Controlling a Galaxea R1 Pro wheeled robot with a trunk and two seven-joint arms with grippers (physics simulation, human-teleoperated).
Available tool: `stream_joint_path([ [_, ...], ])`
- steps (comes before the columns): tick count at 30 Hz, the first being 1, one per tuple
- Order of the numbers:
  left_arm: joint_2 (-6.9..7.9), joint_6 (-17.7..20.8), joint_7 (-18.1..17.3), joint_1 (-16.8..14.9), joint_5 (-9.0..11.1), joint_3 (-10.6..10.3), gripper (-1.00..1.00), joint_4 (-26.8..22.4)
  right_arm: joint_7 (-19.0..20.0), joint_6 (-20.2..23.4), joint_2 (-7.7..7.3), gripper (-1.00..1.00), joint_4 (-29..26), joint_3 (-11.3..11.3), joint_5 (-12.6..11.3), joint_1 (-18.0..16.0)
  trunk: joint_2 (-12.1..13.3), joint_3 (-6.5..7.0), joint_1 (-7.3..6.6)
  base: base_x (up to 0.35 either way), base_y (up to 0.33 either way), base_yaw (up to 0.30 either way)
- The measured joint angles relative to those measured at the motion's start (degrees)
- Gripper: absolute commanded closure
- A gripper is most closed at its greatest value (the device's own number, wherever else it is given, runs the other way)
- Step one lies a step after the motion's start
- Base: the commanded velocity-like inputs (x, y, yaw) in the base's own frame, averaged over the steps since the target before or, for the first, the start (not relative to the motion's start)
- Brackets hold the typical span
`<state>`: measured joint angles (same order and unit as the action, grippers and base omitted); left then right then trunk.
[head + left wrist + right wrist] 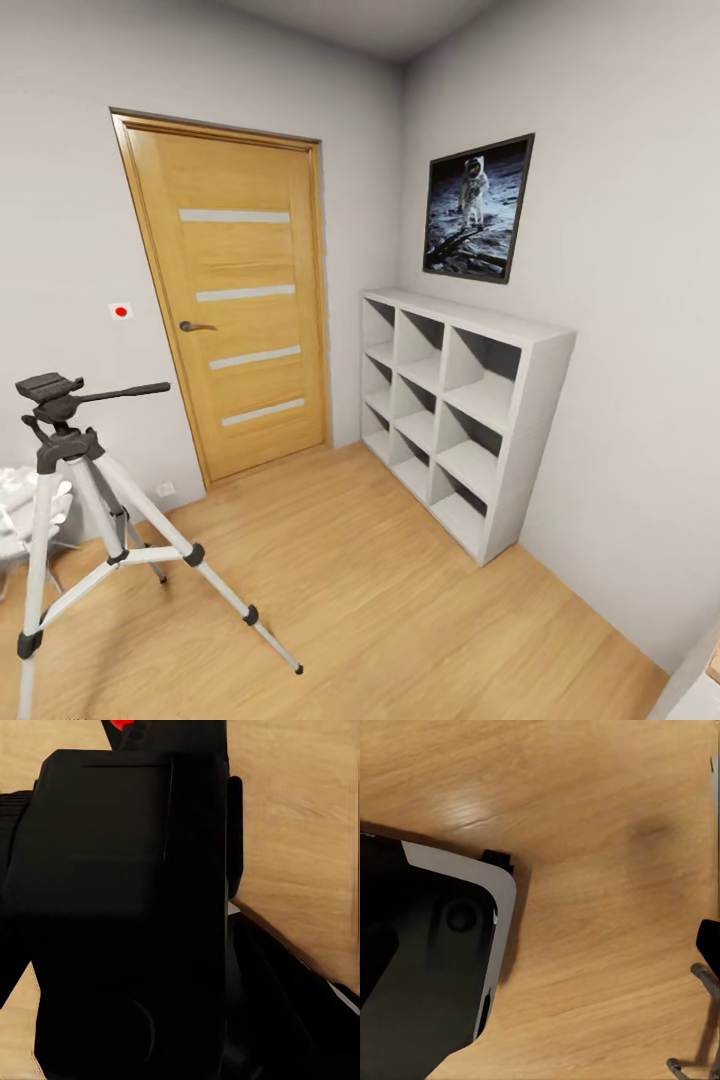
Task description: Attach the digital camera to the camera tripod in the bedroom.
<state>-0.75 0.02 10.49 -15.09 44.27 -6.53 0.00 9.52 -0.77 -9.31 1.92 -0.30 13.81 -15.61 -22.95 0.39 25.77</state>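
The camera tripod (75,450) stands on the wood floor at the lower left of the head view, silver legs spread. Its black head (48,388) is bare on top, and the long pan handle (125,391) points right toward the door. In the left wrist view the digital camera (127,907) sits very close, a chunky black body with a red dot (124,726) at its edge. My left gripper (150,817) is shut on it, though its fingers are hard to tell from the black body. Grey metal legs show at the edge of the right wrist view.
An oak door (235,300) with pale stripes is shut in the far wall. White cube shelves (450,420) line the right wall under an astronaut picture (478,208). A white object (15,500) lies behind the tripod. My black and white base (427,967) rests on open wood floor (380,590).
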Motion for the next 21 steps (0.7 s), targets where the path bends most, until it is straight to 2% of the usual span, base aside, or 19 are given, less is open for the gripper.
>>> stream_joint_path([
  [16,0.07,0.0,0.0,0.0,0.0,0.0,1.00,0.0,0.0,0.0,-0.07,-1.00,0.0,0.0,0.0,0.0,0.0,0.00,0.00,0.280,-0.120,0.269],
  [21,0.07,0.0,0.0,0.0,0.0,0.0,1.00,0.0,0.0,0.0,-0.07,-1.00,0.0,0.0,0.0,0.0,0.0,0.00,0.00,0.285,-0.020,0.269],
])
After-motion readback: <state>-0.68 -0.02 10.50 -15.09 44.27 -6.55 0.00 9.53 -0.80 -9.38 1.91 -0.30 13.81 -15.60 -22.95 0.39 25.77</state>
